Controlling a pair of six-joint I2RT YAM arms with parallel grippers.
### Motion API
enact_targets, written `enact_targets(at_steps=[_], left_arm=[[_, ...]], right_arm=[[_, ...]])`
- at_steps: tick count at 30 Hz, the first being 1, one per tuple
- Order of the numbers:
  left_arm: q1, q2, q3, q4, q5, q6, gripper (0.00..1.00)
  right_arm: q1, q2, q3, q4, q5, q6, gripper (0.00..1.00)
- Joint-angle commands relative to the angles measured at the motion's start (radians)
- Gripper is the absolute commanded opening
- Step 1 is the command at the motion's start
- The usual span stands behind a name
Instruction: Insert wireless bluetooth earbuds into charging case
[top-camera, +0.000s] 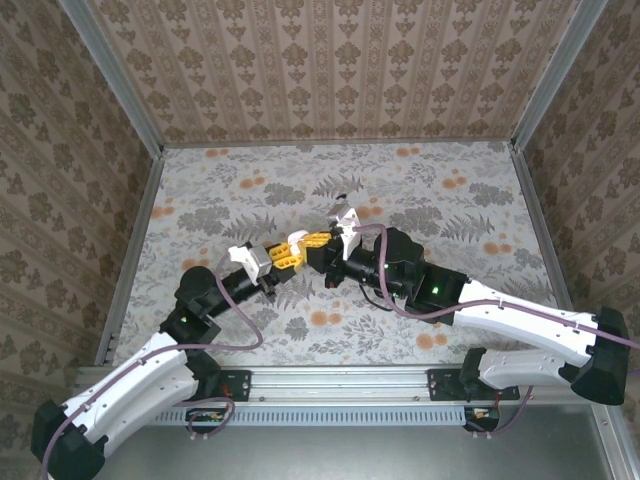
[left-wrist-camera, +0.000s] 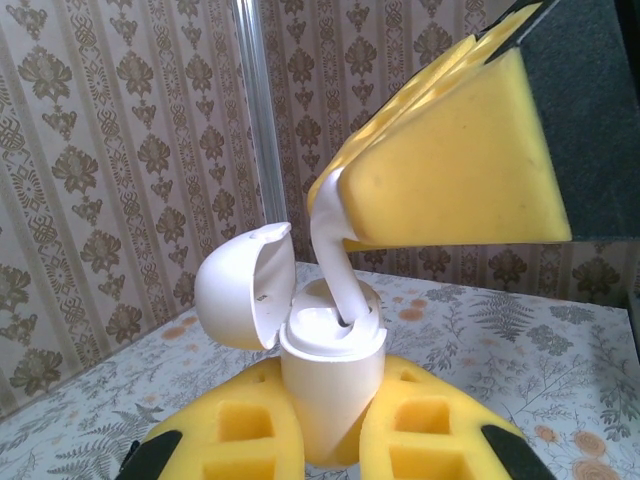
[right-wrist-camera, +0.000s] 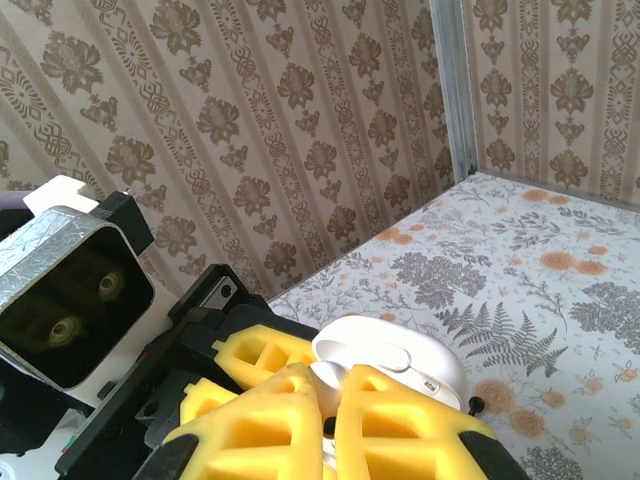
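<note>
Right end effector (right-wrist-camera: 326, 400) pinches earbud (left-wrist-camera: 335, 258), stem inside charging case (left-wrist-camera: 330, 385).

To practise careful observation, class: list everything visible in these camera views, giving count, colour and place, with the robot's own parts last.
charging case: one, white, lid hinged open, upright between the left gripper's fingers
earbud: one, white, stem entering the case's open top, pinched by the right gripper
table: one, grey-and-orange floral surface, under both arms
walls: three, brown patterned, around the table
rail: one, silver, along the table's near edge
left gripper: one, yellow fingers, closed on the case
right gripper: one, yellow fingers, closed on the earbud above the case
</note>
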Motion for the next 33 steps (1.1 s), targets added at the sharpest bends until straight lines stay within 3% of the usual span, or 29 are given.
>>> enact_targets(at_steps=[1,9,26,30,33], left_arm=[[-0.004,-0.021,0.006,0.054,-0.012,0.011,0.0],[-0.006,-0.019,0.01,0.053,-0.034,0.003,0.0],[-0.007,0.043,0.068,0.052,-0.086,-0.083,0.0],[-0.009,0.045,0.067,0.052,-0.092,-0.088,0.0],[-0.009,0.044,0.064,0.052,-0.094,-0.09,0.0]], right_arm=[[0.006,-0.009,-0.021,-0.063,0.027,-0.024,0.08],[0.028,0.005,-0.047,-0.045,0.036,-0.007,0.09],[0.078,0.045,-0.069,0.01,0.189,0.02,0.11],[0.078,0.058,-0.065,0.01,0.195,0.04,0.15],[0.078,0.056,-0.051,-0.004,0.199,0.058,0.24]])
